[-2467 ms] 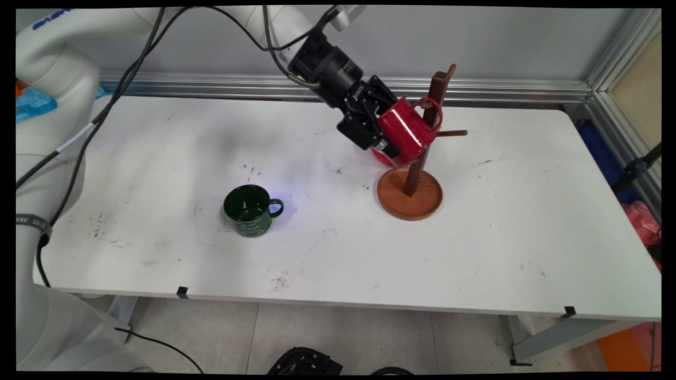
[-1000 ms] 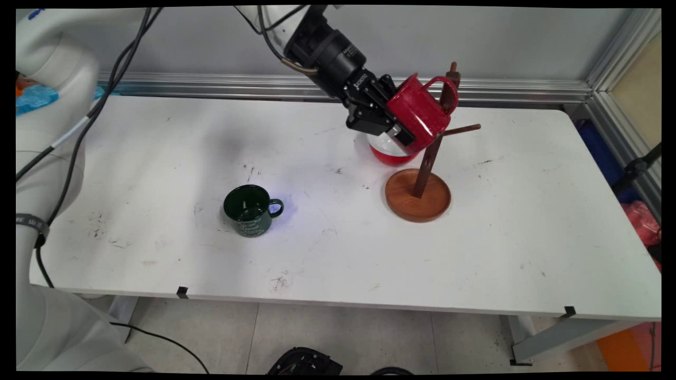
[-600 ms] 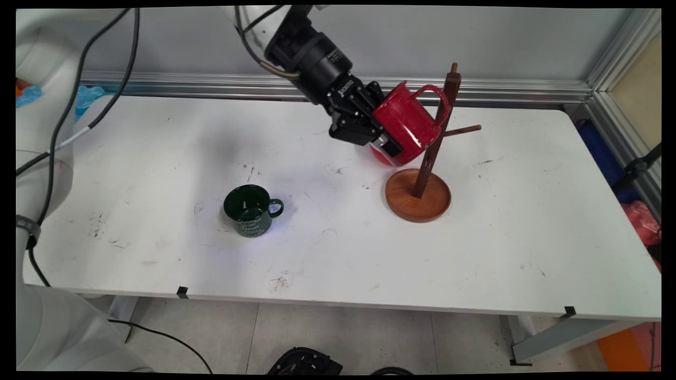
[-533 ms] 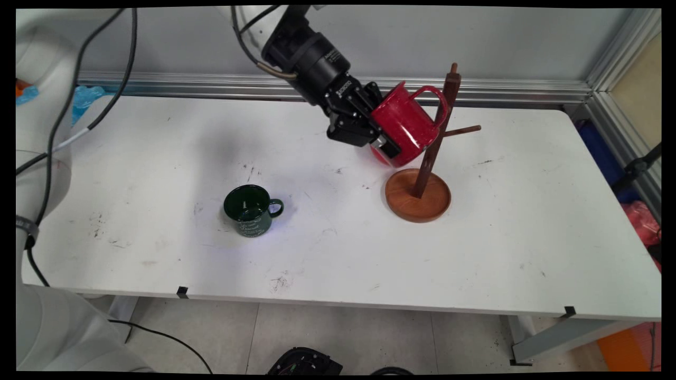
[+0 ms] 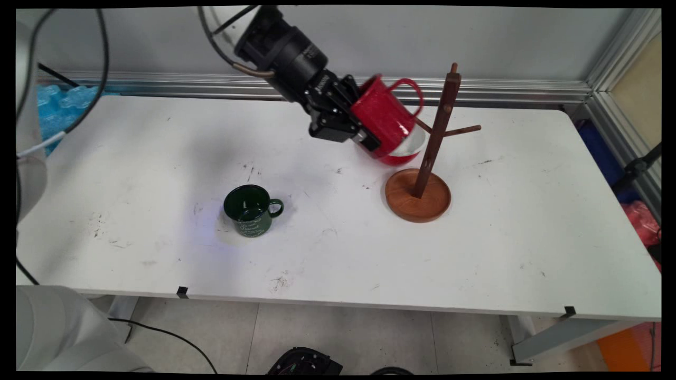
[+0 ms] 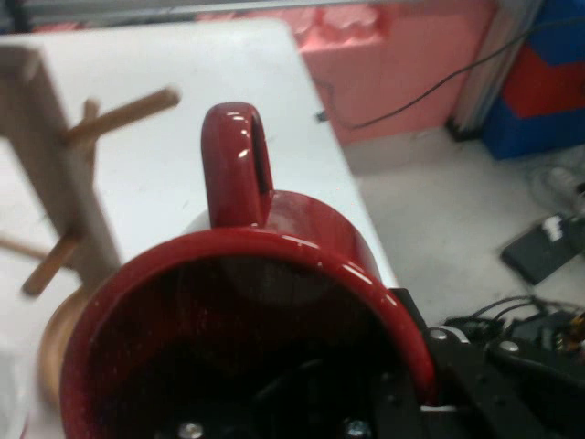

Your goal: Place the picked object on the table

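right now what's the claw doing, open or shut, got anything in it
Claw: shut on the red mug, held tilted in the air just left of the wooden mug tree, not touching it.

Two mugs, one red (image 5: 383,124) and one green (image 5: 250,210), and one wooden mug tree (image 5: 430,153).

red mug (image 5: 383,122) glossy, held tilted in the air by the gripper (image 5: 364,138), handle (image 5: 409,91) uppermost, just left of the rack's post | wooden mug rack (image 5: 432,150) dark post with pegs, on a round base | green mug (image 5: 248,210) upright, well apart, front left
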Robot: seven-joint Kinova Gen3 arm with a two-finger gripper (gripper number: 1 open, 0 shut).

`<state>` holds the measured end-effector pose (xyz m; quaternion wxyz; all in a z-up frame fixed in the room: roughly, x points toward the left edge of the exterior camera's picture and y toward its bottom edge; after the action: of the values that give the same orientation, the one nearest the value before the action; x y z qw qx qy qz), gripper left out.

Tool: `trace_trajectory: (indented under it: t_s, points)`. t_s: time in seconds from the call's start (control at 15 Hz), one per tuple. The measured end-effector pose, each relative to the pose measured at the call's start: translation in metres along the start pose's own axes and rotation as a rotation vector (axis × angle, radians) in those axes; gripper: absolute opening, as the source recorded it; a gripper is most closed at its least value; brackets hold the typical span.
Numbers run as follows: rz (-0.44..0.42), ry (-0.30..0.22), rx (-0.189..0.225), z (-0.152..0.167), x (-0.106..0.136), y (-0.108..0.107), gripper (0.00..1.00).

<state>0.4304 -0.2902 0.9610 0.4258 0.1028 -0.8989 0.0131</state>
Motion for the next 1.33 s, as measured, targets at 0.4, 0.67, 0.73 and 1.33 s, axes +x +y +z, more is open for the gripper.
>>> trace_trajectory:
  t_s: [0.4, 0.67, 0.73, 1.33]
  points:
    - [-0.041, -0.109, 0.161, -0.032, -0.006, 0.015, 0.00]
    - [-0.087, -0.206, 0.261, -0.053, -0.009, 0.020, 0.00]
    - [-0.097, -0.229, 0.279, -0.056, -0.009, 0.020, 0.00]
    - [-0.187, -0.439, 0.409, -0.051, -0.021, -0.002, 0.00]
